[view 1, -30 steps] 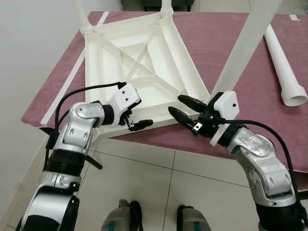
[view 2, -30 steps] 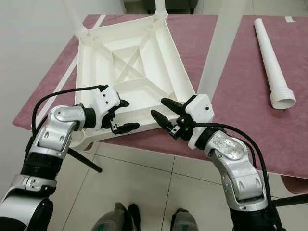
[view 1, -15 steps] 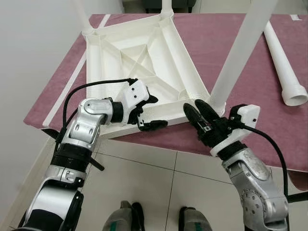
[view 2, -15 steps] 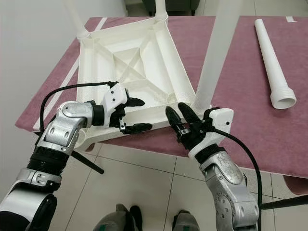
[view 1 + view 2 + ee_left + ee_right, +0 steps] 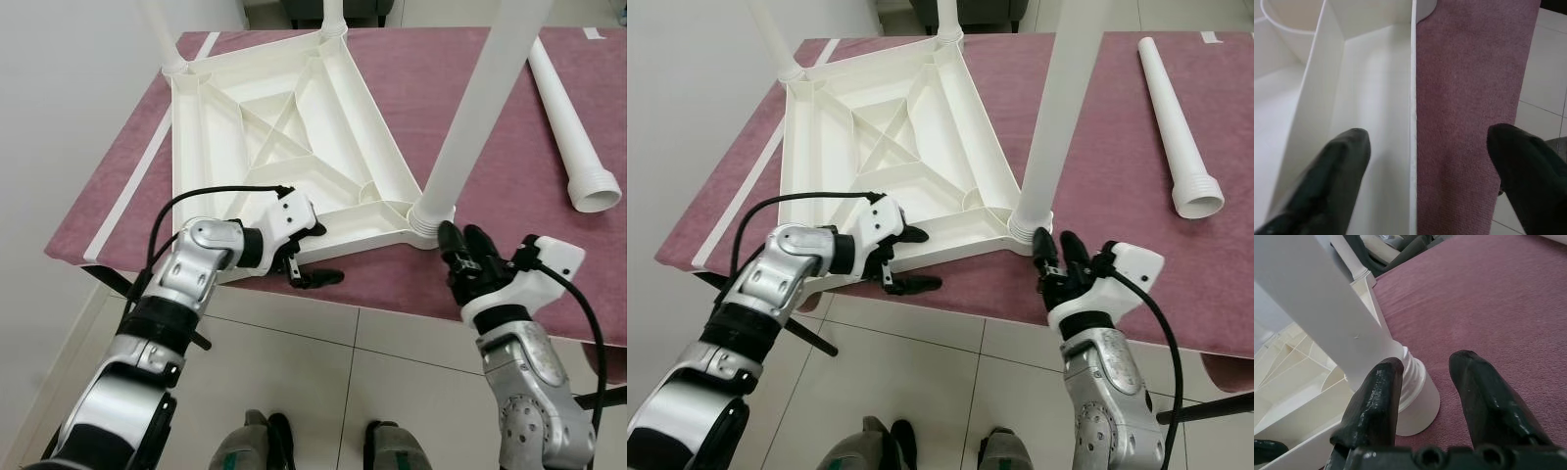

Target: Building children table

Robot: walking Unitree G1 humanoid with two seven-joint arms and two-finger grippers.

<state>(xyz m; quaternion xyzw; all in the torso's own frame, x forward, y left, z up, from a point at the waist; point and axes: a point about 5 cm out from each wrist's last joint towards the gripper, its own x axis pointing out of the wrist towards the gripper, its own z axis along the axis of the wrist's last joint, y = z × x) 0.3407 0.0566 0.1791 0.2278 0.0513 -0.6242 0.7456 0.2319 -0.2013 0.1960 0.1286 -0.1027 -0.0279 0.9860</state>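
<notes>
The white tabletop (image 5: 294, 127) lies upside down on a maroon cloth (image 5: 519, 166). A white leg (image 5: 470, 108) stands upright in its near right corner socket (image 5: 431, 217). Two more legs (image 5: 162, 29) rise from the far corners. My left gripper (image 5: 315, 255) is open astride the tabletop's near rim (image 5: 1413, 122), one finger (image 5: 1347, 152) inside the tabletop and the other over the cloth. My right gripper (image 5: 462, 243) is open just in front of the upright leg's base (image 5: 1415, 396), fingers pointing at it, holding nothing.
A loose white leg (image 5: 568, 117) lies on the cloth at the right. White tape (image 5: 137, 181) runs along the cloth's left side. The table's near edge drops to tiled floor (image 5: 323, 372), where my feet (image 5: 255, 441) stand.
My right gripper swung from pointing left at the corner to pointing straight at the leg's base, further right. My left gripper slid right along the near rim.
</notes>
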